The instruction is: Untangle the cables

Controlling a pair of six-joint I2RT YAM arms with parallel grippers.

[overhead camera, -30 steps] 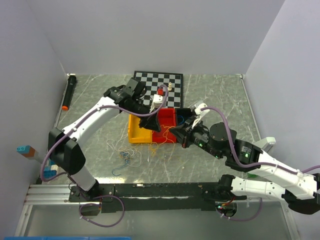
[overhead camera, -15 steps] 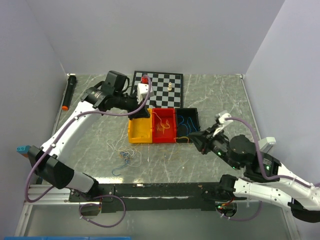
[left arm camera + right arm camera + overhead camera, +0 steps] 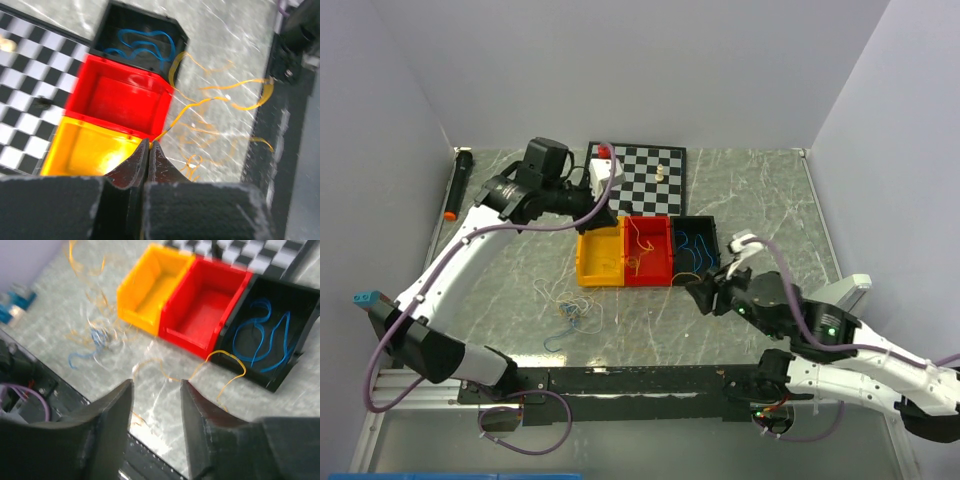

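Three bins [image 3: 596, 256], one chessboard [image 3: 670, 195], one marker [image 3: 457, 185]

The grey marbled table [image 3: 760, 190] carries three bins [image 3: 648, 279] under the left gripper [image 3: 610, 218], a chessboard [image 3: 665, 188] beyond it, cables [image 3: 570, 310] left of the right gripper [image 3: 705, 296], and a black tube [image 3: 460, 185] far left.

No text, label, brand name, number or sign is legible in the top external view or in either wrist view, both wrist views being blurred by motion.

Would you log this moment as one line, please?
left gripper: shut on thin orange-yellow wire | right gripper: open, empty | blue wires: in black bin
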